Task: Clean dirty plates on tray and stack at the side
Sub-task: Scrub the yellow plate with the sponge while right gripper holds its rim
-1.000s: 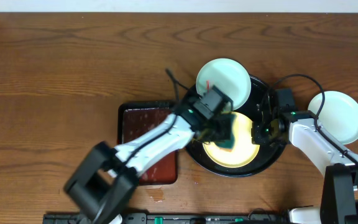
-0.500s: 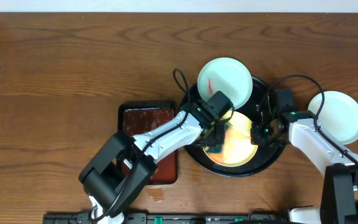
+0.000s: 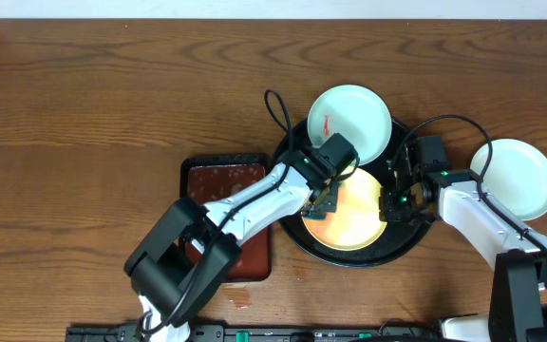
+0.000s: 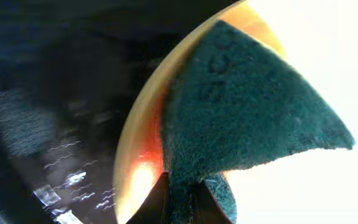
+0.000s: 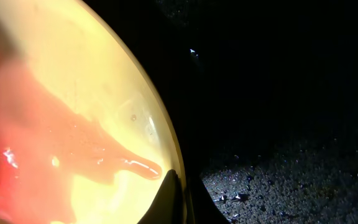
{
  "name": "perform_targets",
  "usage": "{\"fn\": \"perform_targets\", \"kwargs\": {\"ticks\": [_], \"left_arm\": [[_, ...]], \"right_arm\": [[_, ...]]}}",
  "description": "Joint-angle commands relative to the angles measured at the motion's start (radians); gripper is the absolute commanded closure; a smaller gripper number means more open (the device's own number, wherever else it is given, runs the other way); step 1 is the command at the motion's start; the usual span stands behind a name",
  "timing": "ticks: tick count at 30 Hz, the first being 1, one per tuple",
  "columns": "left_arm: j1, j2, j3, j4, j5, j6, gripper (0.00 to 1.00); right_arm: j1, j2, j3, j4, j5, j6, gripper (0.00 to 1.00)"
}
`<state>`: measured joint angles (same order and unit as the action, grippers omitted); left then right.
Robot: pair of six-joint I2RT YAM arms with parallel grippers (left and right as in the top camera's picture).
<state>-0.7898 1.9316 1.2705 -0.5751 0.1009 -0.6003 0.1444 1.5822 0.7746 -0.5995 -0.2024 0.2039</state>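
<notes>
A pale yellow plate point(image 3: 354, 217) lies in the black round tray point(image 3: 402, 237). My left gripper point(image 3: 323, 201) is at the plate's left edge, shut on a dark green scouring pad point(image 4: 247, 118) that presses on the yellow rim point(image 4: 138, 149). My right gripper point(image 3: 387, 203) is shut on the plate's right rim point(image 5: 160, 130). A red smear point(image 5: 55, 143) spreads over the yellow plate near that grip. A mint-white plate point(image 3: 351, 122) with a small red mark rests on the tray's back rim. Another pale plate point(image 3: 513, 178) sits on the table to the right.
A rectangular dark red-brown tray point(image 3: 218, 180) lies left of the black tray, partly under my left arm. The black tray's floor point(image 5: 278, 162) is wet with droplets. Brown wooden table point(image 3: 93, 114) stretches to the left and back.
My left gripper has dragged the scouring pad from the middle of the yellow plate to its left edge. The right gripper has kept its hold on the rim.
</notes>
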Motion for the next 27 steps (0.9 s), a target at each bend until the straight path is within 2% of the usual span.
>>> {"fn": "perform_targets", "kwargs": {"ticks": [1, 4, 9, 13, 16, 21, 27], "left_arm": [[0.013, 0.077, -0.006, 0.071, 0.264, 0.012, 0.93], [-0.001, 0.091, -0.006, 0.124, 0.435, 0.013, 0.93], [-0.022, 0.09, -0.006, 0.182, 0.565, 0.012, 0.93], [-0.035, 0.09, -0.006, 0.213, 0.645, 0.013, 0.92], [-0.036, 0.09, -0.006, 0.216, 0.646, 0.023, 0.93], [-0.028, 0.09, -0.006, 0.126, 0.454, 0.023, 0.93], [0.007, 0.09, -0.006, -0.057, 0.072, 0.012, 0.92]], "right_arm": [[-0.006, 0.022, -0.015, 0.005, 0.089, 0.005, 0.99], [-0.006, 0.022, -0.015, 0.004, 0.089, 0.005, 0.99], [-0.006, 0.022, -0.015, 0.005, 0.089, 0.005, 0.99], [-0.006, 0.022, -0.015, 0.005, 0.089, 0.005, 0.99], [-0.006, 0.022, -0.015, 0.004, 0.089, 0.005, 0.99], [-0.006, 0.022, -0.015, 0.002, 0.089, 0.005, 0.99], [-0.006, 0.022, -0.015, -0.006, 0.089, 0.005, 0.99]]}}
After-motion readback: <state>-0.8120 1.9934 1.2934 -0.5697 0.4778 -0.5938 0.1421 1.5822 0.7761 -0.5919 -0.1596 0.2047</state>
